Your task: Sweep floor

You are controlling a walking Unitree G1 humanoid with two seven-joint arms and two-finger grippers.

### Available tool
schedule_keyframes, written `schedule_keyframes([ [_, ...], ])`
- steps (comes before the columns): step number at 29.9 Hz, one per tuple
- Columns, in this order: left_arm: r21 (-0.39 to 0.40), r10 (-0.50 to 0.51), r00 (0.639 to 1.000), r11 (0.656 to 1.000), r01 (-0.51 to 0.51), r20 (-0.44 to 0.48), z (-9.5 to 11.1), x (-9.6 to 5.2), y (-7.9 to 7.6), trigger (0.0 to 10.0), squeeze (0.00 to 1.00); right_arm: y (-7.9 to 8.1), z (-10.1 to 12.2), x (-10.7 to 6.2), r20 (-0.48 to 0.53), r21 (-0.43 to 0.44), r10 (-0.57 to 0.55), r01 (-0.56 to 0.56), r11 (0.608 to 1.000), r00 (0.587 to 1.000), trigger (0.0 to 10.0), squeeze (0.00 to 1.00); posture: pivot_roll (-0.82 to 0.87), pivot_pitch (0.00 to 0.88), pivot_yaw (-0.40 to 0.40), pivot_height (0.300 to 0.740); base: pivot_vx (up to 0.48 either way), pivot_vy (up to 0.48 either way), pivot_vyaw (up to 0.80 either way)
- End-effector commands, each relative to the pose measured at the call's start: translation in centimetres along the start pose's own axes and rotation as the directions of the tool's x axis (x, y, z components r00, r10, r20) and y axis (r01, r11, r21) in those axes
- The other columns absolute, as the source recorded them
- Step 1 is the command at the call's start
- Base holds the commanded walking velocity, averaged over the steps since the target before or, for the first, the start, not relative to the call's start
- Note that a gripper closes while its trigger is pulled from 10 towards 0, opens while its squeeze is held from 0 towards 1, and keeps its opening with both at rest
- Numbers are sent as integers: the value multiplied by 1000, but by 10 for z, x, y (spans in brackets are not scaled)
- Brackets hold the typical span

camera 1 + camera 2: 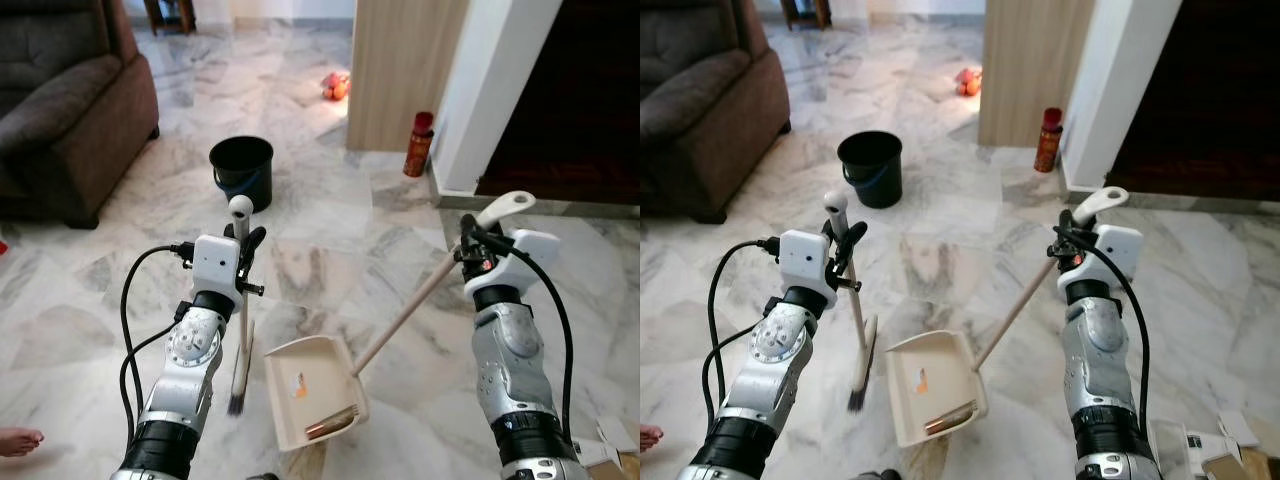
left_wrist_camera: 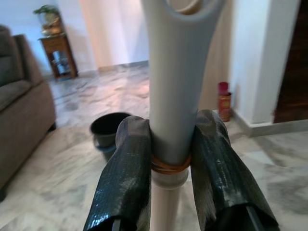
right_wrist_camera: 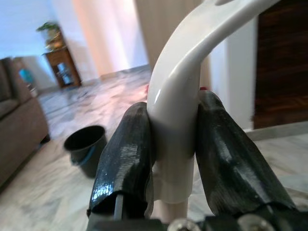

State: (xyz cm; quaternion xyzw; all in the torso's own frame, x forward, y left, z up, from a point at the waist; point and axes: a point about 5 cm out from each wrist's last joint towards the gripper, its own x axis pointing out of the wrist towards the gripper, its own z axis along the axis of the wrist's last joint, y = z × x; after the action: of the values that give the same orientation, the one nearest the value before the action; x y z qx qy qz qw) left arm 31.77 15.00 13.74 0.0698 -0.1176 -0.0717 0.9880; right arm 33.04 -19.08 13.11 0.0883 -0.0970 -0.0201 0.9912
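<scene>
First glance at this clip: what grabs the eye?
Both arms hold cleaning gear: the left tool grips an upright broom, the right tool the long slanted handle of a cream dustpan on the marble floor. Beyond them stands a black bucket.

Marble floor (veined) — brown sofa

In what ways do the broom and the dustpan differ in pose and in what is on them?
The broom stands nearly upright in the left gripper, while the dustpan lies on the floor, its long handle slanting up to the right gripper. The broom ends in dark bristles; the dustpan is a cream tray holding a small brownish item. Both have pale handles with a white grip, each clamped between black fingers.
</scene>
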Motion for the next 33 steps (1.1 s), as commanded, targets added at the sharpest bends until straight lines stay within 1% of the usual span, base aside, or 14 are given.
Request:
schedule_keyframes([
  [1, 2, -2, 999, 1000, 2, 47, 10, 4, -1, 10000, 0, 2, 11, 4, 48, -7, 15, -15, 1000, 999, 10000, 0, 21, 80, -20, 740, 270, 0, 0],
  [18, -1, -9, 999, 1000, 9, 50, 10, 5, -3, 10000, 0, 4, 9, 3, 35, -15, 32, -32, 999, 999, 10000, 0, 21, 64, -18, 740, 281, 0, 0],
  [21, -1, -8, 999, 1000, 8, 51, 10, 5, -3, 10000, 0, 6, 9, 3, 39, -28, 41, -40, 999, 998, 10000, 0, 21, 64, -18, 740, 285, 0, 0],
  [25, 1, -9, 999, 1000, 9, 50, 10, 5, -2, 10000, 0, 7, 10, 4, 38, -32, 47, -46, 998, 998, 10000, 0, 22, 71, -20, 740, 289, 0, 572],
  [33, 5, -7, 999, 1000, 6, 50, 11, 5, -1, 10000, 0, 7, 9, 3, 36, -17, 44, -44, 999, 998, 10000, 0, 32, 80, -18, 740, 285, 0, 0],
])
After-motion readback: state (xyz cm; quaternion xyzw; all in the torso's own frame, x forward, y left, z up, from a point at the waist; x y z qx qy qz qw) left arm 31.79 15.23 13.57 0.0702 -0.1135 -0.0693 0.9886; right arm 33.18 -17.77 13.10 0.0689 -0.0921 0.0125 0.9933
